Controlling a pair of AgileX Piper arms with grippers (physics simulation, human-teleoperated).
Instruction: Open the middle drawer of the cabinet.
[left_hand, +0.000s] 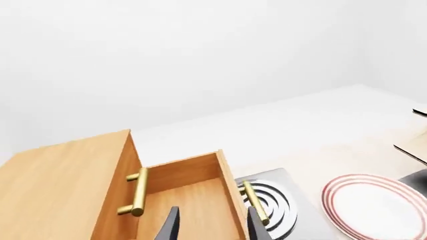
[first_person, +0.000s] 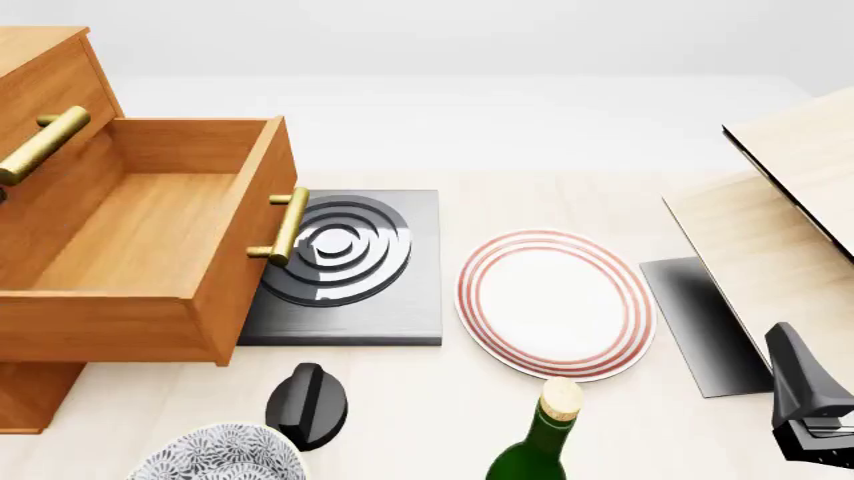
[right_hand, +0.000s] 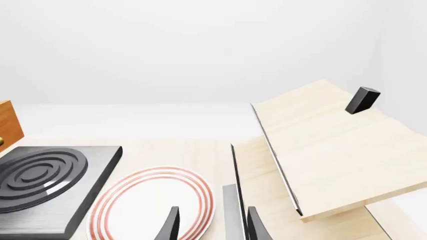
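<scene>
The orange-brown cabinet (first_person: 47, 75) stands at the far left. Its middle drawer (first_person: 134, 235) is pulled far out to the right and is empty, with its brass handle (first_person: 280, 227) over the stove's edge. The topmost drawer's handle (first_person: 40, 145) sits above it on a shut front. In the left wrist view, my left gripper (left_hand: 213, 227) is open and well back from the drawer (left_hand: 190, 197); nothing is between its fingers. My right gripper (first_person: 801, 390) is open and empty at the lower right, to the right of the plate.
A black stove plate (first_person: 354, 260) lies beside the drawer and a red-rimmed white plate (first_person: 554, 300) is mid-table. A black rounded object (first_person: 307, 403), a patterned bowl (first_person: 220, 455) and a green bottle (first_person: 541, 445) stand in front. Pale boards (first_person: 787, 200) and a black mat (first_person: 701, 320) are at the right.
</scene>
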